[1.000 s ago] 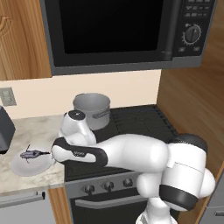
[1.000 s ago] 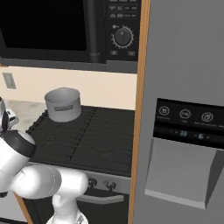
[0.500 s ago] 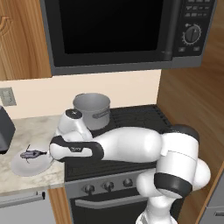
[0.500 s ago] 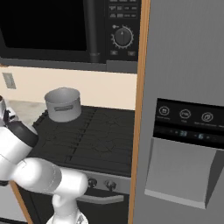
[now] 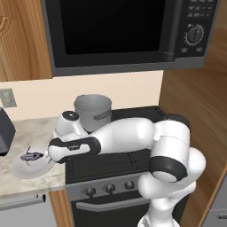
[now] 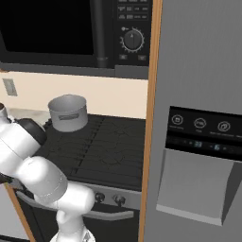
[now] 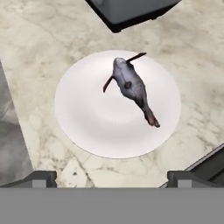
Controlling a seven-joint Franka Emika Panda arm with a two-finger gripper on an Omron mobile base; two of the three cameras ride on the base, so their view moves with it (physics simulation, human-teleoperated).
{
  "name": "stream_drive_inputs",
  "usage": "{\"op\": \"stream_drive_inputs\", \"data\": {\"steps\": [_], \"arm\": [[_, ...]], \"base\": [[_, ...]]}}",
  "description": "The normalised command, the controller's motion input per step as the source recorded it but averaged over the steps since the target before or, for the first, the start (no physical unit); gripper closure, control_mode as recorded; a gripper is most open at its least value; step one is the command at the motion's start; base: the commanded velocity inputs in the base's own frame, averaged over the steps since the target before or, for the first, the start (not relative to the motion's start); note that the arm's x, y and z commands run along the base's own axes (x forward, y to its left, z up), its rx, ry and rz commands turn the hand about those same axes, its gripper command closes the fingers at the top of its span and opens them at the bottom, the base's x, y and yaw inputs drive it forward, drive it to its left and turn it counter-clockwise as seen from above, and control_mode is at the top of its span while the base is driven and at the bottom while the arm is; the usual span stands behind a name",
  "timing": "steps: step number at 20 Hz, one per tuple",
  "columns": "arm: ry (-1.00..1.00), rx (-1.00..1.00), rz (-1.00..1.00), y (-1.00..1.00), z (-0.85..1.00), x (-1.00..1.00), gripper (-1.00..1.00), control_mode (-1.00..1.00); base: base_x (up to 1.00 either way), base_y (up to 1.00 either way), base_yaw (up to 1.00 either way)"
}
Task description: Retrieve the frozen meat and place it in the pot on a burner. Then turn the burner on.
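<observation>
Hand is hovering wide open, empty, over the meat lying on the plate on the worktop, at 12 o'clock from the fingertips. Meat is probably stiff, light, slippery; gripping mid-body is looking best.

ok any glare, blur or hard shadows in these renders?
Hand view: sharp, flat light, frozen meat casts almost no shadow on the white plate. Left base view: even light, no glare on the pot. Right base view: soft edges, microwave door near black.
</observation>
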Motion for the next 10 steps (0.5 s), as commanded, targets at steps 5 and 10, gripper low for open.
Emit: {"op": "stream_drive_inputs", "data": {"steps": [5, 10], "arm": [[0.00, -0.02, 0.00, 0.21, -0.11, 0.22, -1.00, -1.00], [0.00, -0.02, 0.00, 0.25, -0.08, 0.22, -1.00, -1.00]], "base": [[0.00, 0.00, 0.00], [0.00, 0.00, 0.00]]}}
